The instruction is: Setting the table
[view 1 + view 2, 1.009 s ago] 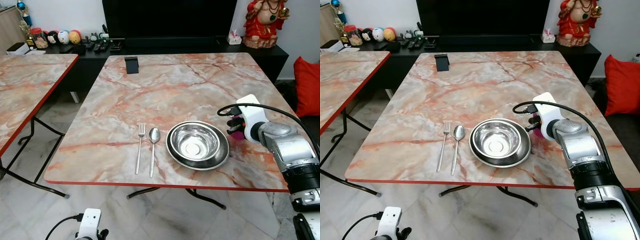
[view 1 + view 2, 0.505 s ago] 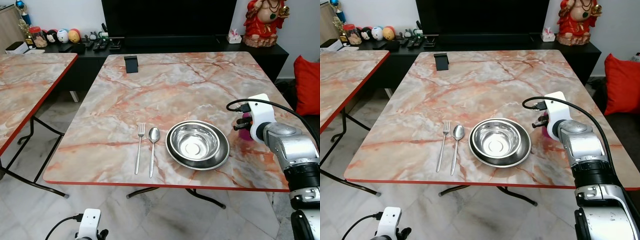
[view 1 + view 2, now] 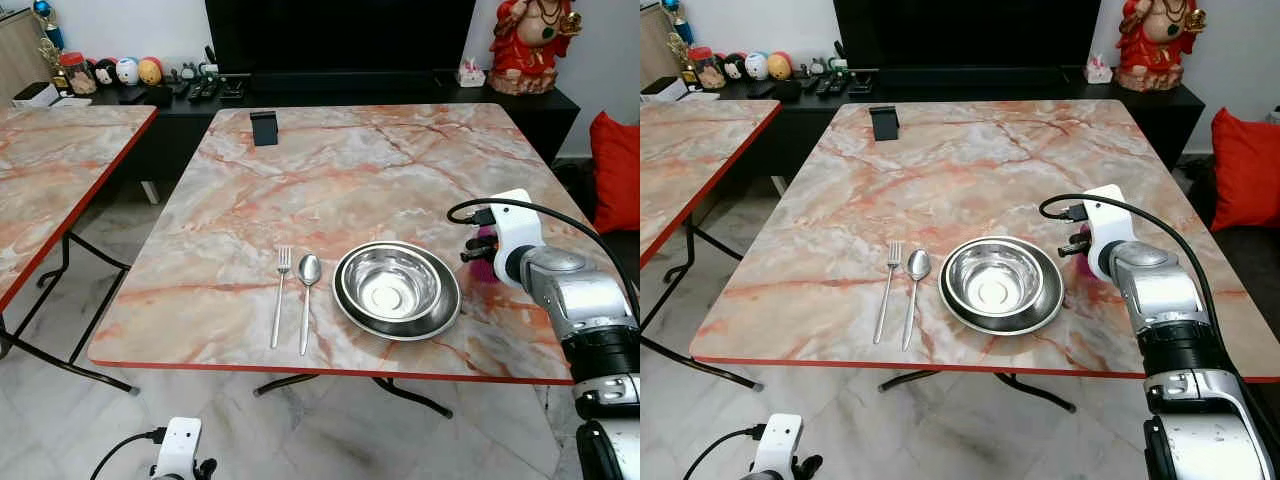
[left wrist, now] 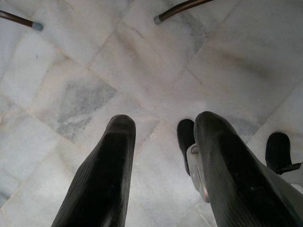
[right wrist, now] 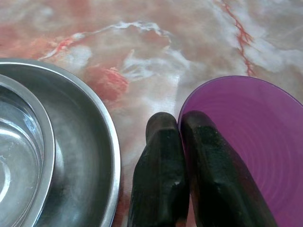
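One translucent purple cup point(image 5: 255, 151), ribbed inside, has its rim pinched by the right gripper point(image 5: 182, 124) beside the steel bowl point(image 5: 57, 142).

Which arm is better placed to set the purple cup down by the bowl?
Right. The right gripper is pinched on the translucent purple plastic cup's rim beside the steel bowl; the left gripper hangs over the floor.

even, bright room light, soft shadows. the shiny steel bowl point(image 3: 391, 284) catches pale glare, and the glossy marble-patterned tabletop point(image 3: 340, 180) shines faintly. head views are sharp; close black fingers point(image 5: 161, 179) look slightly soft.
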You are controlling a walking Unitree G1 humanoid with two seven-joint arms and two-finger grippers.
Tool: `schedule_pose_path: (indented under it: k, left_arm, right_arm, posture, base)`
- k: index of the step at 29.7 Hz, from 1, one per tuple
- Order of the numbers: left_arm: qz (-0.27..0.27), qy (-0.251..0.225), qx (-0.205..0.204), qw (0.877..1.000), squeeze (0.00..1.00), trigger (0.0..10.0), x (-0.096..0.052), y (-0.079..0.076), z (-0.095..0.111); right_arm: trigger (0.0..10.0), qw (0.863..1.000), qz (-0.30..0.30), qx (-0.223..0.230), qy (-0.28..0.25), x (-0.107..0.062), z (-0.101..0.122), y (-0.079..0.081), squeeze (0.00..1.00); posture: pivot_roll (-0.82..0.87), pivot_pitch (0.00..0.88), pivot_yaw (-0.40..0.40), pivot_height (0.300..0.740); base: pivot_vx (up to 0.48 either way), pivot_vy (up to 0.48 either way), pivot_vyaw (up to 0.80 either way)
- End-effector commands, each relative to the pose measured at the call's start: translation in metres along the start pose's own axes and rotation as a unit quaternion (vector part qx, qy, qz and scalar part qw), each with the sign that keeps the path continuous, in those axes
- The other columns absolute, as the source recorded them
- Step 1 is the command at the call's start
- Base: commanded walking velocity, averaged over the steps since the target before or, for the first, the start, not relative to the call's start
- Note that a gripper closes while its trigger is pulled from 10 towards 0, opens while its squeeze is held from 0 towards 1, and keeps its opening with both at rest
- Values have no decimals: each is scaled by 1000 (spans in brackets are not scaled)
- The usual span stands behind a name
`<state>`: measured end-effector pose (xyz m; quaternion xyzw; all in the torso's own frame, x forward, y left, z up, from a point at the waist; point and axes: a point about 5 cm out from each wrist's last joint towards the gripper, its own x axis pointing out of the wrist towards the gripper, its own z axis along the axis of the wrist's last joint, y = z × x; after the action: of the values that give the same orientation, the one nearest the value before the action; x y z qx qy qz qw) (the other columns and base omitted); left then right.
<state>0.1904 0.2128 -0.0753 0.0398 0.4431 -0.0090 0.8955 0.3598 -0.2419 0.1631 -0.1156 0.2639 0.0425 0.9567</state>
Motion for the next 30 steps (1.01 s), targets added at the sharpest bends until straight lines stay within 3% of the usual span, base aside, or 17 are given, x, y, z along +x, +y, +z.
schedule_pose_path:
  k: [1, 30]
  left_arm:
    - [3, 18, -1, 1000, 0, 10000, -2, 3, -8]
    - [4, 19, 0, 1000, 0, 10000, -2, 2, -9]
  right_arm:
    - [10000, 1000, 5, 0, -13, -1, 8, 2, 0]
    - [10000, 999, 41, -24, -22, 0, 11, 13, 0]
  posture:
    - [-96, 0, 41, 740]
    - [-92, 0, 39, 740]
  base:
    - [0, 0, 0]
    - [0, 0, 0]
